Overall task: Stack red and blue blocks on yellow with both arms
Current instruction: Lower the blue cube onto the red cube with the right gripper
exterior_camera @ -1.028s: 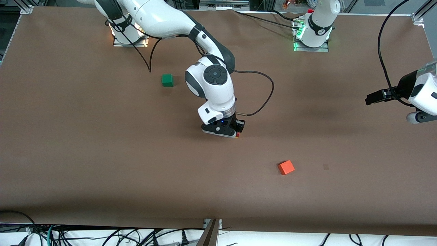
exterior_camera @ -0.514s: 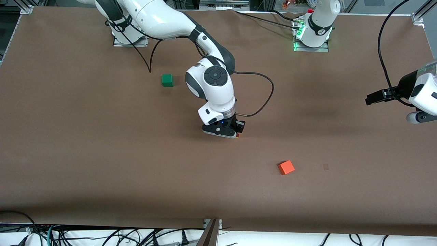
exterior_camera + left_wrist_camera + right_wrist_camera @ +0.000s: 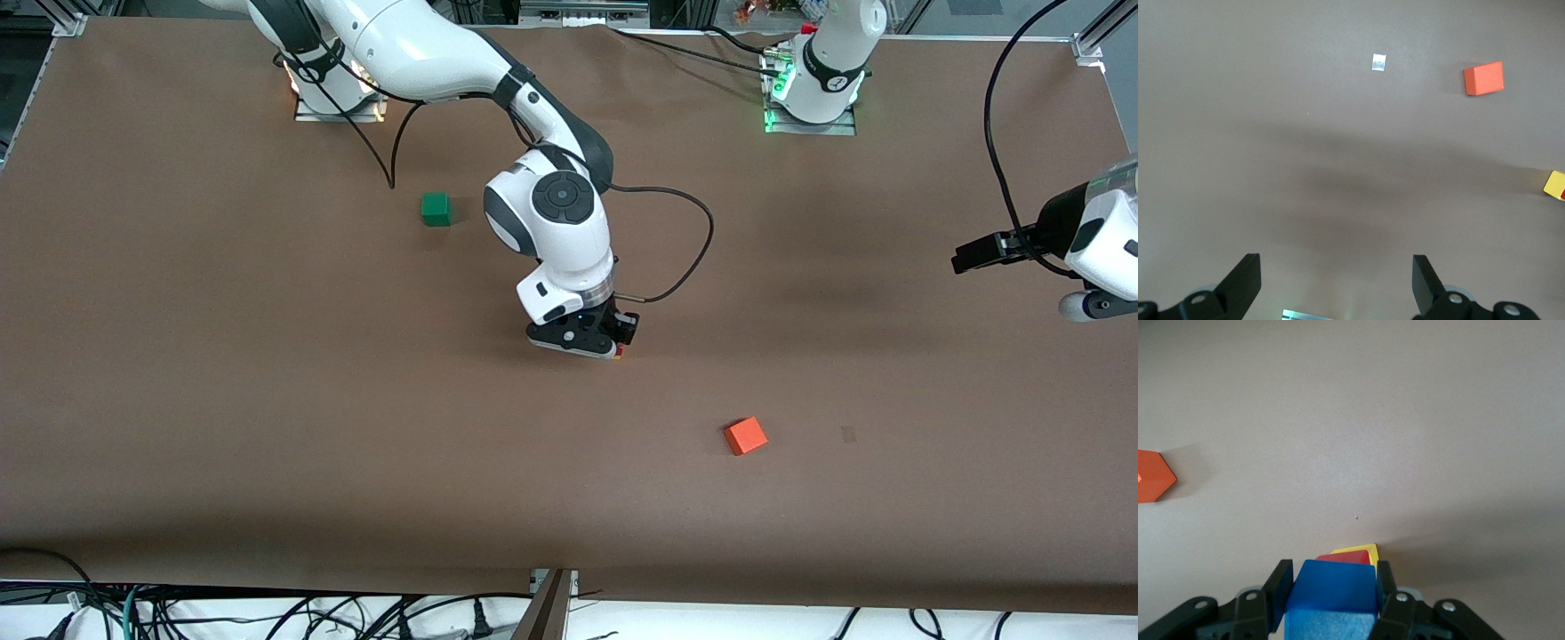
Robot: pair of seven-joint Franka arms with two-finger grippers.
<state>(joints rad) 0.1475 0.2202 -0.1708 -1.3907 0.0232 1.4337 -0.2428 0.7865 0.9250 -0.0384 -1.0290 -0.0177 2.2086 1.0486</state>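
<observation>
My right gripper (image 3: pixel 582 342) is low over the middle of the table, shut on the royal blue block (image 3: pixel 1333 597). In the right wrist view its fingers (image 3: pixel 1279 590) press the block's two sides. The blue block sits on the deep red block (image 3: pixel 1346 558), which sits on the yellow block (image 3: pixel 1362 551). In the front view the hand hides the stack except a red and yellow sliver (image 3: pixel 619 353). My left gripper (image 3: pixel 969 256) waits, open and empty (image 3: pixel 1337 287), high over the left arm's end of the table. The yellow block's corner (image 3: pixel 1555 183) shows in the left wrist view.
A lighter orange-red cube (image 3: pixel 745 436) lies nearer the front camera than the stack, toward the left arm's end; it also shows in both wrist views (image 3: pixel 1483 79) (image 3: pixel 1153 476). A green cube (image 3: pixel 436 209) lies toward the right arm's base. A black cable (image 3: pixel 685 222) loops by the right wrist.
</observation>
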